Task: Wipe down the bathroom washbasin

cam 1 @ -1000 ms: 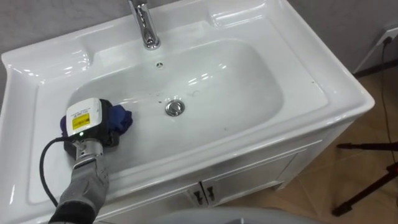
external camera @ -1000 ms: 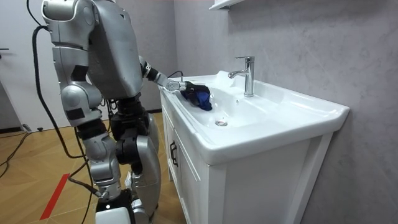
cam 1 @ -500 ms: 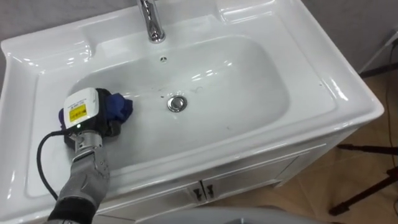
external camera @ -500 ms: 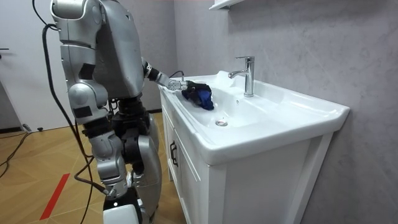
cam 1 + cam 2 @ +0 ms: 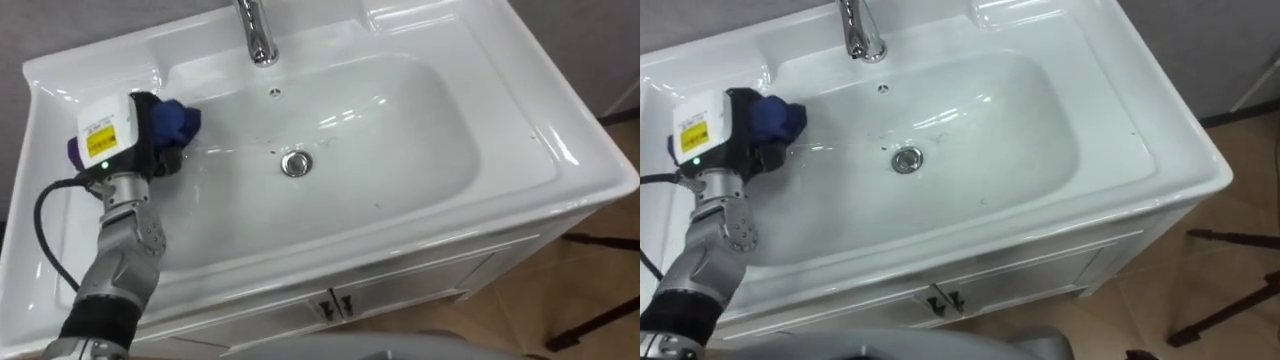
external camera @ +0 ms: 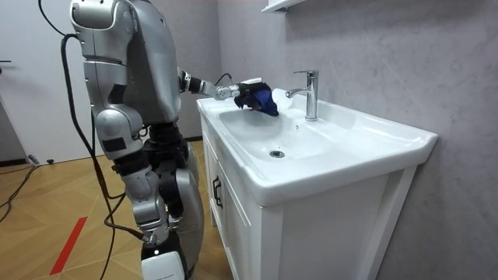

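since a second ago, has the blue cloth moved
Yes. In the room view the cloth, in the left hand, has risen from the basin slope toward the rim, closer to the faucet.

A washroom corner, though likely one set up in a test room rather than a home. A white ceramic basin (image 5: 560, 150) sits in a white vanity cabinet (image 6: 327, 233) with paired doors (image 5: 420, 285). A chrome tap (image 5: 258, 35) stands at twelve o'clock of the bowl, and a drain (image 5: 295, 163) lies at its middle. Behind it is a grey plastered wall (image 6: 389, 54) with a shelf (image 6: 280, 5) above. The floor (image 6: 47, 225) is wood parquet marked with a red strip (image 6: 68, 245) — and at four o'clock of the cabinet stand dark legs (image 5: 1230, 237) of what may be a camera stand.
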You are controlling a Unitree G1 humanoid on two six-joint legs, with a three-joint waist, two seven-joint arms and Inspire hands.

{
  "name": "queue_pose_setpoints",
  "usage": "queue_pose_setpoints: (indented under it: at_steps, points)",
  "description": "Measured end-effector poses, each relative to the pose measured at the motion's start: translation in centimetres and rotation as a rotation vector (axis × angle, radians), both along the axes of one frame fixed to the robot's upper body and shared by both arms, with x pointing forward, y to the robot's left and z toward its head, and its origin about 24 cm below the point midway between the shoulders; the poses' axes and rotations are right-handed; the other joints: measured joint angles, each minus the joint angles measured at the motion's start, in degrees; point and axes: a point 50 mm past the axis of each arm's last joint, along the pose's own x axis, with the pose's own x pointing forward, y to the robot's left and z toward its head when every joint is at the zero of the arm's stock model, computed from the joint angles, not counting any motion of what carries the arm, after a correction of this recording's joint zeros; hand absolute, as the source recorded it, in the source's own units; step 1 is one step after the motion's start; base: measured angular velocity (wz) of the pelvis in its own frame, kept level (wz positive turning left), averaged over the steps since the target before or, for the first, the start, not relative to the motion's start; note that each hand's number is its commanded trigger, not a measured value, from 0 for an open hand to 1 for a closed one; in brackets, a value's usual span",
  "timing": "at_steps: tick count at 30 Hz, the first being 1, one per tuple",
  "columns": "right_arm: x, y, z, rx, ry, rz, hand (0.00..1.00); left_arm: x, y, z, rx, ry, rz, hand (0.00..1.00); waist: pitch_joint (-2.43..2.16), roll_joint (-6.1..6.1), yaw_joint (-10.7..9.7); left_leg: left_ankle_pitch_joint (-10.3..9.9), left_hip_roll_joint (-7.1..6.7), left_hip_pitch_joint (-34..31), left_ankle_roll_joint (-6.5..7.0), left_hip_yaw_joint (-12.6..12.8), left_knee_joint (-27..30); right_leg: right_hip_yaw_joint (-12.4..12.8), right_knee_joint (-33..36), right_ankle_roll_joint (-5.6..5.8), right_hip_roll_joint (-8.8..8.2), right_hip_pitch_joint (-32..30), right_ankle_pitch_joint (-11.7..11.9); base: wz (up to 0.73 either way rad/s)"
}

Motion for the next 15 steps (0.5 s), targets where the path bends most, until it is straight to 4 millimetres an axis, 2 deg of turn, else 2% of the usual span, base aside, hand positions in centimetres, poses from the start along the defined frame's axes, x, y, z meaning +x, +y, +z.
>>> queue_pose_setpoints:
  at_steps: [5, 9, 15]
  points:
    - [-0.2, 0.1, -0.1, 0.017, 0.005, -0.008, 0.00, 0.3, 0.3, 1.2, -0.038, -0.064, 0.022, 1.00, 0.31, -0.28, 0.11, 0.01, -0.19, 0.01, 0.02, 0.09, -0.02, 0.07, 0.09, 0.16, -0.21, -0.08, -0.10, 0.00]
    - [-0.6, 0.2, -0.1, 0.019, 0.020, -0.016, 0.00, 0.3, 0.7, 1.8, -0.049, -0.106, 0.048, 1.00, 0.29, -0.09, 0.12, 0.03, -0.40, -0.20, 0.05, 0.12, -0.02, 0.16, 0.14, 0.34, -0.39, -0.30, -0.21, 0.00]
    - [-0.1, 0.2, -0.1, 0.016, 0.011, -0.023, 0.00, 0.1, 2.4, 3.3, -0.037, -0.224, 0.147, 1.00, 0.32, -0.07, 0.52, 0.03, -0.37, -0.51, 0.06, 0.05, -0.11, 0.11, 0.99, 0.35, -0.37, -1.20, -0.22, 0.00]
